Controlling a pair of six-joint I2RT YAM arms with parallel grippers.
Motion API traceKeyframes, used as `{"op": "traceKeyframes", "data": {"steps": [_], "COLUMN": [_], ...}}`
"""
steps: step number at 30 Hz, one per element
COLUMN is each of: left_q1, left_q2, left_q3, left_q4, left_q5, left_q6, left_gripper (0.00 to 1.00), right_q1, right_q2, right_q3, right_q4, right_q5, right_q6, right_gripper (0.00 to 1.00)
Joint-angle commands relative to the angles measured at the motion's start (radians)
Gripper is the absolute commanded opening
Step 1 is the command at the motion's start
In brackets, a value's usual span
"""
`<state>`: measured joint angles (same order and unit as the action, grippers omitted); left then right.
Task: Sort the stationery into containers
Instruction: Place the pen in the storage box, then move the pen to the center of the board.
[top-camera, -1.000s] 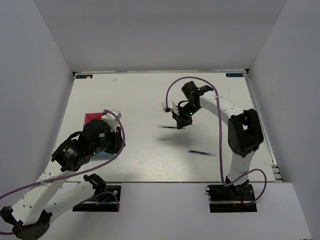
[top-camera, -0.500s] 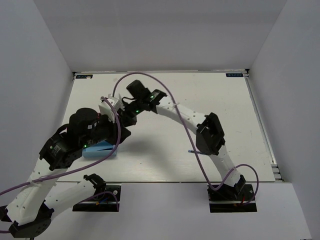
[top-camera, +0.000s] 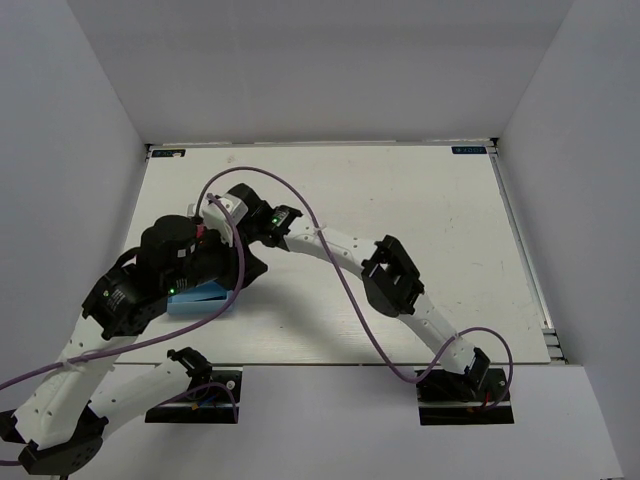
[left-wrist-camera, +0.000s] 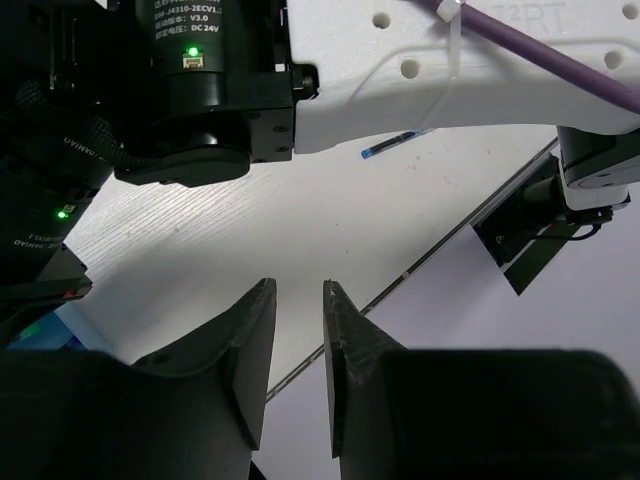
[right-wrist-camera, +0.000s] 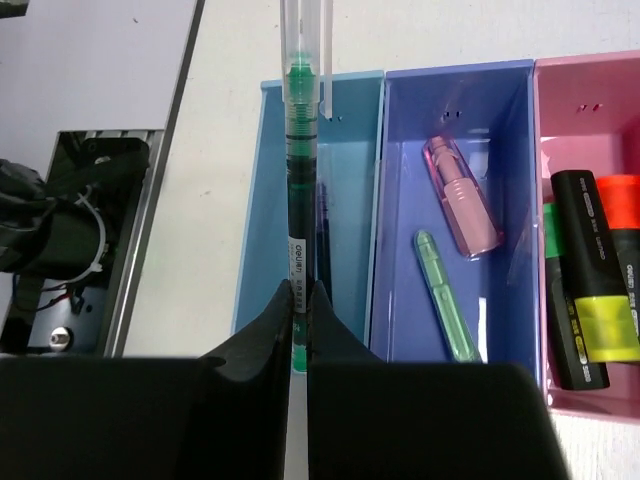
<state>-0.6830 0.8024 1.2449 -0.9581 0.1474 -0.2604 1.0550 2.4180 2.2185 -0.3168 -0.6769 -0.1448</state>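
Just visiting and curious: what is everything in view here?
table: one, white, under everything
boxes: three, light blue, blue, pink, side by side
highlighters: about three, black with coloured ends, pink box
pale green clip: one, blue box
pink piece: one, blue box
dark pen: one, light blue box
blue pen: one, loose on table
clear green pen: one, above light blue box
left tool: open, empty
right tool: shut on clear green pen

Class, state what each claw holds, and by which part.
Right claw pinches a clear-barrelled green pen near one end; left claw holds nothing.
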Motion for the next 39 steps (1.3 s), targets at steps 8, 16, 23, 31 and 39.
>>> {"op": "traceKeyframes", "data": {"steps": [8, 16, 23, 31, 39], "left_q1": [-0.003, -0.003, -0.001, -0.003, -0.009], "left_q2": [-0.031, -0.048, -0.048, 0.038, 0.103], "left_q3": [-0.032, -0.055, -0.047, 0.001, -0.09], "left_q4": [0.019, 0.016, 0.006, -0.027, 0.126], "left_q5": [0.012, 0.011, 0.011, 0.142, 0.316], "left_q6": [0.0, -0.008, -0.017, 0.048, 0.161], "left_gripper": [0.36, 0.36, 0.04, 0.0, 0.67], "right_q1": [0.031, 0.039, 0.033, -0.068, -0.401], "right_q2": [0.047, 0.015, -0.036, -0.235, -0.49], "right_q3": [0.006, -0.02, -0.039, -0.138, -0.384], "right_q4": [0.064, 0.036, 0.009, -0.073, -0.347], "right_q5": [0.051, 0.057, 0.092, 0.559, 0.429], "right_q6": [-0.064, -0.085, -0.078, 0.031, 0.083], "right_gripper": [0.0, 0.43, 0.34, 0.0, 0.86]}}
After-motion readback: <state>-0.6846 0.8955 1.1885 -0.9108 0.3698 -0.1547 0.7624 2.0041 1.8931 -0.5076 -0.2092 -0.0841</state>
